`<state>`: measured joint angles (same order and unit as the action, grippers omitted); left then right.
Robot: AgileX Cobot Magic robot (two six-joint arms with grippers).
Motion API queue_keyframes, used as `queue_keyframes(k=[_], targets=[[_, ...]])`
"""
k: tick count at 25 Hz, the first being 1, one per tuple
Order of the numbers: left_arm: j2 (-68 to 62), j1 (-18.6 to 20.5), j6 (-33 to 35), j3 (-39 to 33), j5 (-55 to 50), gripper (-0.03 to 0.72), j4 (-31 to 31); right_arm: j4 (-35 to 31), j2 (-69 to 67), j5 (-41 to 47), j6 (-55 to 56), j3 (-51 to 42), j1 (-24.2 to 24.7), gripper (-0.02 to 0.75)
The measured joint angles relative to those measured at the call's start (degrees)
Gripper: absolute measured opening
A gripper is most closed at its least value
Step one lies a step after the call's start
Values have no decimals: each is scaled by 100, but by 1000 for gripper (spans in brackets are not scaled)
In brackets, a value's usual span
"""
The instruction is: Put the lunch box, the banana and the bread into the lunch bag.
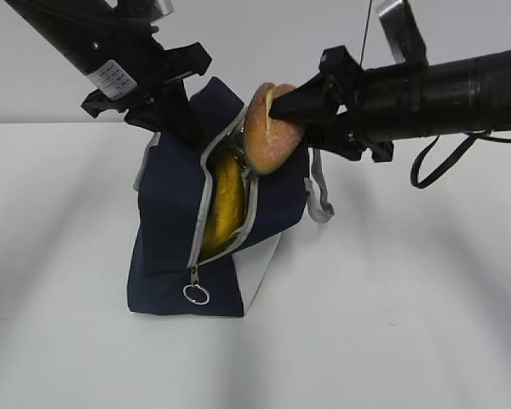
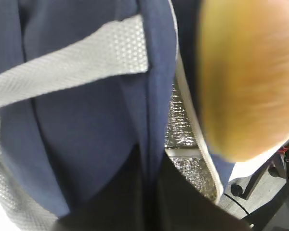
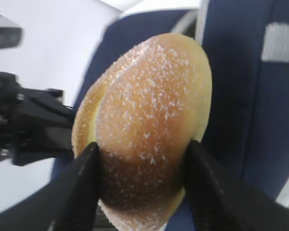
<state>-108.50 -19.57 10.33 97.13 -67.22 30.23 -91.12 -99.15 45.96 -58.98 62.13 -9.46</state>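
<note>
Bread (image 1: 270,128) clamped in right end effector (image 1: 283,109), poised at upper lip of bag (image 1: 175,247) opening. Banana (image 1: 224,204) already inside, filling the gap between zipper edges. Left end effector (image 1: 166,106) at bag's top edge, apparently pinching fabric to hold the mouth wide; closure not clearly visible. Lunch box not visible. Risks, as judged: roll catching on zipper rim or jamming against banana; bag tipping on tabletop (image 1: 392,324) if pushed sideways; opening collapsing if fabric slips.

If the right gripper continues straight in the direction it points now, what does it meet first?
Probably the lunch bag: the right gripper, shut on the bread, points left at the open zipper mouth, so the bread likely meets its rim first. Depth is unclear.
</note>
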Motion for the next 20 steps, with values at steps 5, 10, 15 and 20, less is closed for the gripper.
queue_keyframes(k=[5, 10, 15, 20], targets=[[0, 0, 0, 0, 0, -3, 30, -46, -440, -24, -83, 0, -282, 384], [0, 0, 0, 0, 0, -3, 50, -185, -784, -27, -121, 129, -320, 384], [0, 0, 0, 0, 19, -3, 62, -247, -1170, -27, -121, 702, -493, 403], [0, 6, 0, 0, 19, -3, 50, -106, -1377, -6, -126, 1013, -602, 545]])
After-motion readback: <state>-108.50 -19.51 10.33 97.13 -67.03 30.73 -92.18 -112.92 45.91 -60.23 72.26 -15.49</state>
